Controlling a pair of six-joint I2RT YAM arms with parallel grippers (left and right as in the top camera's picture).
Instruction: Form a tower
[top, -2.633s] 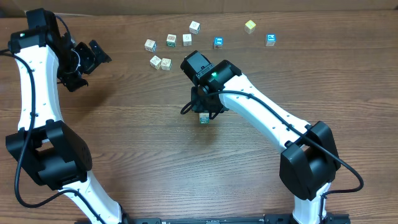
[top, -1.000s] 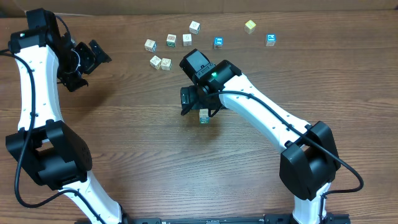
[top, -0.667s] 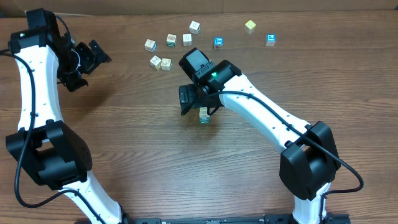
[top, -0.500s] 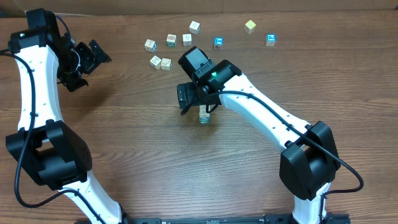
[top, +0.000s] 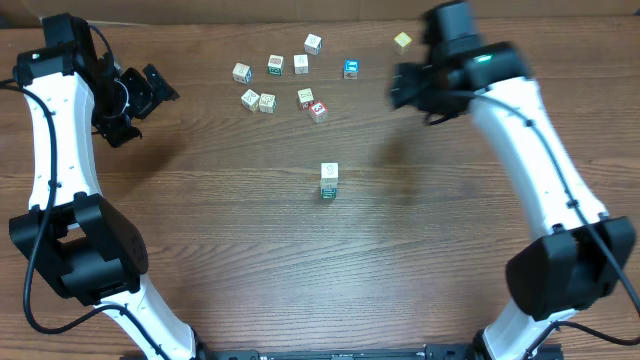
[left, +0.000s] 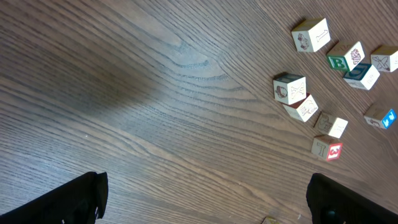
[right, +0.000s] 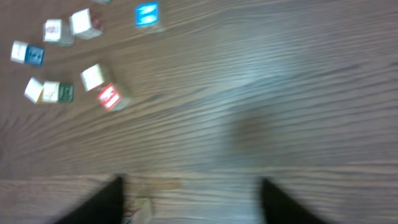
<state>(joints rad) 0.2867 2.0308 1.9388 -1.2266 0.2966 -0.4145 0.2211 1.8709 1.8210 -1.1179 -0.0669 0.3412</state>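
Observation:
The tower (top: 329, 180) stands alone mid-table, a narrow stack of pale cubes with green at its foot. My right gripper (top: 400, 86) hovers over the back right of the table, well away from the tower. In the blurred right wrist view its jaws (right: 189, 205) are apart, with only wood grain between them. A pale cube (right: 140, 210) lies just beside the left finger. Over the far left side, my left gripper (top: 150, 90) hangs wide open and empty, and the left wrist view (left: 205, 211) shows only bare wood between its fingers.
Several loose cubes lie along the back: a pale cluster (top: 258, 100), a red-printed cube (top: 318, 110), a blue one (top: 350, 68) and a yellowish one (top: 402, 41). The left wrist view shows the same scatter (left: 289, 87) at its right.
My right arm has left the tower and swung up to the back right, uncovering two cubes behind the stack. The tower stands free. The left arm has not moved.

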